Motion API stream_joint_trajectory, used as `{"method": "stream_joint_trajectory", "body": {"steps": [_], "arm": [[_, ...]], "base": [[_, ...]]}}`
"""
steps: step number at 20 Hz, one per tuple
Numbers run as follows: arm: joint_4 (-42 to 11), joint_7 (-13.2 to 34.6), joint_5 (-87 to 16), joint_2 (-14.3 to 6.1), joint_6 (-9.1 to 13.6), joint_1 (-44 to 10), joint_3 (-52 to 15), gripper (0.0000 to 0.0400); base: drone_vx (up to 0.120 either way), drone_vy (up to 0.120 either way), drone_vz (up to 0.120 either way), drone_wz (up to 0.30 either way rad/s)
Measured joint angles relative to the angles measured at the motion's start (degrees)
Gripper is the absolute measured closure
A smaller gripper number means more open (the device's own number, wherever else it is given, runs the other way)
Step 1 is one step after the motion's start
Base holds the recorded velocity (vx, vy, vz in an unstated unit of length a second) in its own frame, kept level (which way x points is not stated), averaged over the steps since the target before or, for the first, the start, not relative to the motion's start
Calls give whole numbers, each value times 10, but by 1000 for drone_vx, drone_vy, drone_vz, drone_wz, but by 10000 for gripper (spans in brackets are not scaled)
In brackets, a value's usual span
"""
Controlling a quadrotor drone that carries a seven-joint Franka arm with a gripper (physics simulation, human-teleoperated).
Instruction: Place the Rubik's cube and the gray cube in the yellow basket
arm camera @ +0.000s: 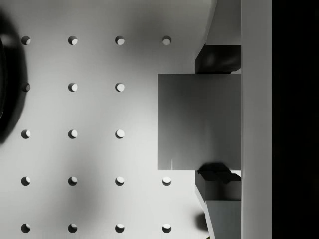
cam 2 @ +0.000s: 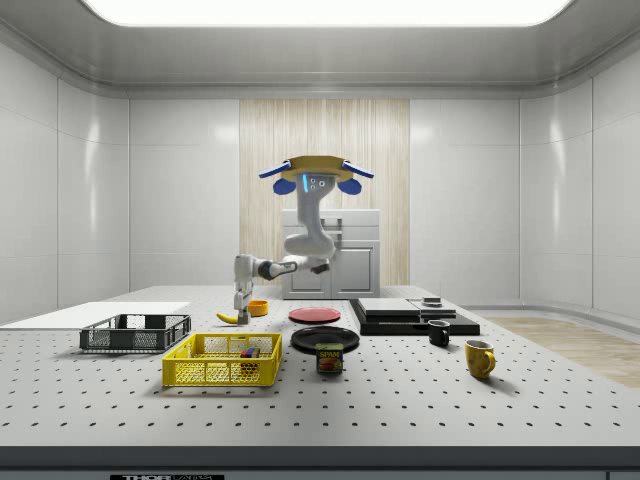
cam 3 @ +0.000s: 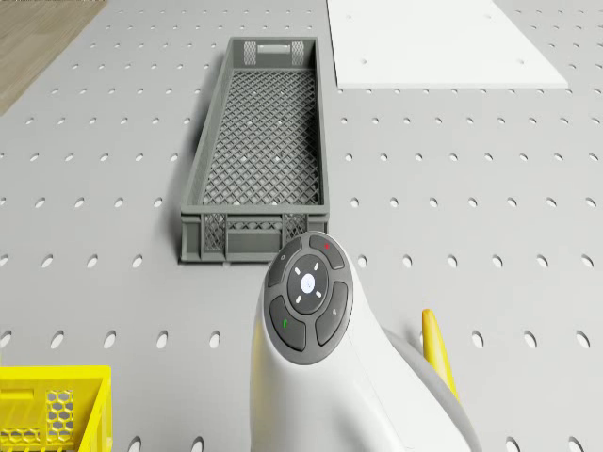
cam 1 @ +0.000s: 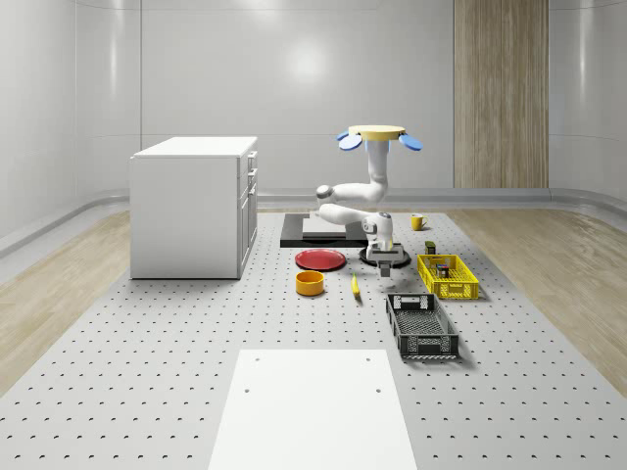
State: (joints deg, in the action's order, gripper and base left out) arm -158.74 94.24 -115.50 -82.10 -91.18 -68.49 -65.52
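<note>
Your gripper (arm camera: 219,122) has its jaws on two opposite faces of the gray cube (arm camera: 199,122), pinching it low over the table (cam 1: 147,372). Your drone (cam 1: 380,135) hovers above. From there the yellow basket (cam 1: 448,277) lies just beside, toward the whole-scene view's right, with the Rubik's cube (cam 2: 249,352) inside; nothing stands between.

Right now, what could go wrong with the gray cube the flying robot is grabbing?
The hand pinches the gray cube toward one side, so it might twist or slip out when lifted. The yellow plastic basket is narrow and already holds the colourful Rubik's cube, so a drop from the hovering drone could hit the rim or bounce out.
</note>
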Motion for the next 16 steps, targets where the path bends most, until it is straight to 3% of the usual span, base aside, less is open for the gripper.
{"method": "stream_joint_trajectory", "body": {"steps": [7,9,16], "arm": [[-5,2,14,-2,5,1,-14,150],[-6,2,15,-3,5,1,-16,150],[-6,3,18,-5,4,0,-18,150]], "base": [[0,0,120,0],[0,40,0,0],[0,120,0,0]]}}
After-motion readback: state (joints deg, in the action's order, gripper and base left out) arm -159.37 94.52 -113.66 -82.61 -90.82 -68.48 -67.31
